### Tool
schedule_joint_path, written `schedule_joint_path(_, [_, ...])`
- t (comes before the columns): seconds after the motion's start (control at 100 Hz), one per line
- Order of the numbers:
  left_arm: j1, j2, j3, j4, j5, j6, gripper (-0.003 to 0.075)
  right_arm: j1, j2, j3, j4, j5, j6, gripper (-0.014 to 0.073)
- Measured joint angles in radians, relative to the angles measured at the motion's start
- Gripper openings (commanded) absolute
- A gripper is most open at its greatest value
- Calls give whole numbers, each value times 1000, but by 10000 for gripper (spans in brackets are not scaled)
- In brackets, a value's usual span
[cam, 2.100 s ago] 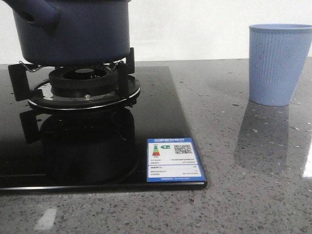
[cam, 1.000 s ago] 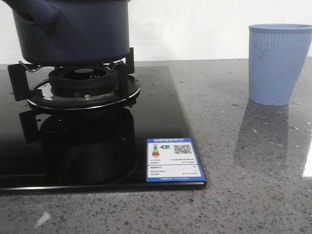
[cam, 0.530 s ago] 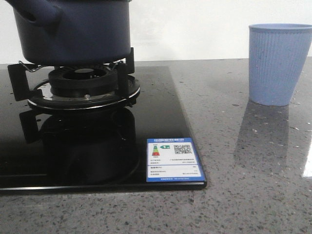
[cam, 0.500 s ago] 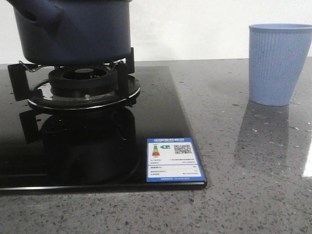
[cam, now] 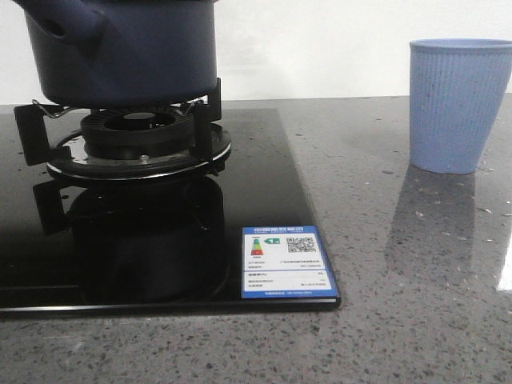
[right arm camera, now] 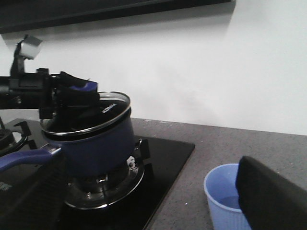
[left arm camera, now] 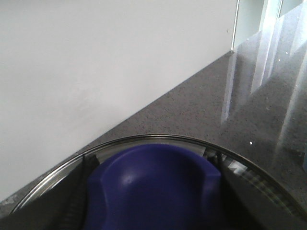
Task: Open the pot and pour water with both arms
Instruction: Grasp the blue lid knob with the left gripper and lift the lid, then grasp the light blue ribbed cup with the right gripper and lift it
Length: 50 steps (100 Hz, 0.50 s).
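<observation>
Shift since earlier: almost nothing; pot [cam: 120, 52] sits a touch further right in the front view, cup too, so likely camera jitter. Lid not yet off.
Left pincer: at the lid knob [left arm camera: 153, 189] seen from my left wrist; right wrist view shows it [right arm camera: 67, 93] over the lid [right arm camera: 86, 115], lid still flat on the pot rim. Fingers seem closed round the knob, but I cannot tell for sure.
Pot: on the burner grate [cam: 132, 136] of the black stove [cam: 264, 200], left side of the desk [cam: 416, 320], stubby handle [cam: 68, 16] pointing left-front.
Right pincer: two dark fingers show, one at each side of the frame, near the cup; open.
Cup: light blue ribbed cup [cam: 460, 104], well apart to the right of the stove.
Water: none visible.
Step in hand: lifting the lid.
Doing it well: lift straight up, keep lid level so the rim clears the pot without dragging it off the grate; right arm then goes for the cup.
</observation>
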<state>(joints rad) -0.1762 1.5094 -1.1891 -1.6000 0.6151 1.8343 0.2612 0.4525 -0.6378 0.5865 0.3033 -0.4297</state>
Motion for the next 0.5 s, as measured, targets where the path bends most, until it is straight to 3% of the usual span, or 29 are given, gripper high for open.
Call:
schedule_joint_path(0.22, [0, -119, -7, -64, -4, 2, 274, 0, 101, 118, -78, -155, -2, 644])
schedule_joint_path(0.5, [0, -253, -7, -72, 24, 2, 274, 20, 328, 185, -85, -313, -2, 645])
